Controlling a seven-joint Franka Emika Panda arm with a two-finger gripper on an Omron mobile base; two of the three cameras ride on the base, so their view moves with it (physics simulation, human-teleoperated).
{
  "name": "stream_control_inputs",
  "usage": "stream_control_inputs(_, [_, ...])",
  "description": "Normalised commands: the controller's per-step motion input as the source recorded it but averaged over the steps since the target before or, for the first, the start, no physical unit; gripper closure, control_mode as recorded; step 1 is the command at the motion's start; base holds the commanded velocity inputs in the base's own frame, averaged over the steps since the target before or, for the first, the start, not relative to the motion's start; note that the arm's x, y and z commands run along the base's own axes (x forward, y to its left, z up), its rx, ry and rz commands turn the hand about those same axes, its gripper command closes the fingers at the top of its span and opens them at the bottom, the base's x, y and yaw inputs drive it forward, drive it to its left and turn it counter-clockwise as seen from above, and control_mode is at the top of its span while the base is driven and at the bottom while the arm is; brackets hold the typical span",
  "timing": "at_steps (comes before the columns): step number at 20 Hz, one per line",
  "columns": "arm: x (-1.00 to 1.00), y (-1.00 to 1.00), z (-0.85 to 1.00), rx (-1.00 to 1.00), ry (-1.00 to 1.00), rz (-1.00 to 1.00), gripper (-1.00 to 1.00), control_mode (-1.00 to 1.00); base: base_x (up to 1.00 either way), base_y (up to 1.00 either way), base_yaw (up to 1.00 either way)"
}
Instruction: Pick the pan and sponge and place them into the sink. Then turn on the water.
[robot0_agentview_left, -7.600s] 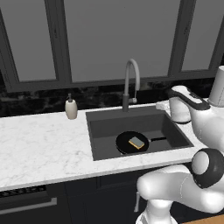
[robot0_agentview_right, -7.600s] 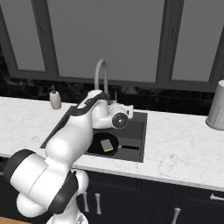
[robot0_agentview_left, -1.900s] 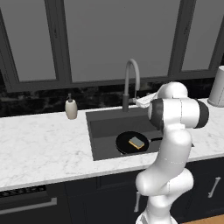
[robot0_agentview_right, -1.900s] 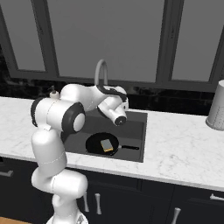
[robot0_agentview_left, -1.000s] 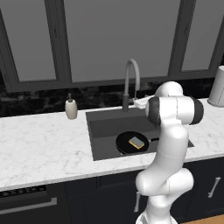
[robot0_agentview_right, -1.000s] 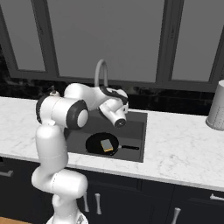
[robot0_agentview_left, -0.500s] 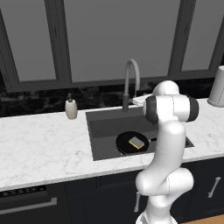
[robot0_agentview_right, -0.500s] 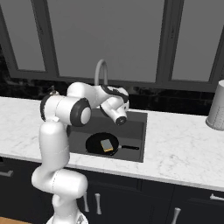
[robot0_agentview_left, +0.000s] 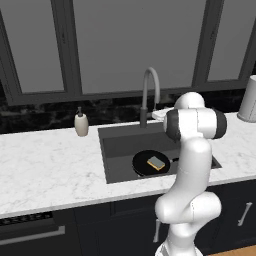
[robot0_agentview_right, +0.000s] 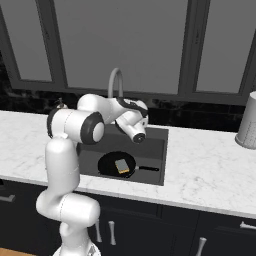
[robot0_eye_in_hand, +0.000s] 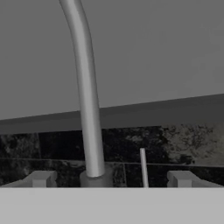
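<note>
Now: pan (robot0_agentview_left: 148, 163) sits in sink (robot0_agentview_left: 116, 141), near side, sponge (robot0_agentview_left: 156, 162) lying flat inside pan. Gripper (robot0_eye_in_hand: 109, 180) spread wide, holding nothing, raised above far edge of sink, pointed at faucet (robot0_eye_in_hand: 86, 105) base just ahead. Soap bottle (robot0_agentview_left: 81, 123) stands on white marble bench (robot0_agentview_left: 45, 165), left of sink.

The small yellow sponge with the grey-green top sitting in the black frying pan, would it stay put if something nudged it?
The small yellow sponge with the grey-green top looks light, so it would probably slide on the smooth black frying pan. Its flat rectangular shape shouldn't roll or tip. It would likely squash if pinched.
</note>
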Motion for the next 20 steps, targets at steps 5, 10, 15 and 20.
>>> stream_control_inputs(5, [0.09, -0.13, 0.00, 0.01, 0.00, 0.00, -1.00, -1.00, 0.00, 0.00, 0.00])
stream_control_inputs(10, [0.18, 0.00, 0.00, 0.00, 0.00, 0.00, -1.00, -1.00, 0.00, 0.00, 0.00])
stream_control_inputs(15, [0.21, 0.00, -0.01, 0.00, 0.00, 0.00, -1.00, -1.00, 0.00, 0.00, 0.00])
stream_control_inputs(20, [0.17, 0.00, -0.10, 0.00, 0.00, 0.00, -1.00, -1.00, 0.00, 0.00, 0.00])
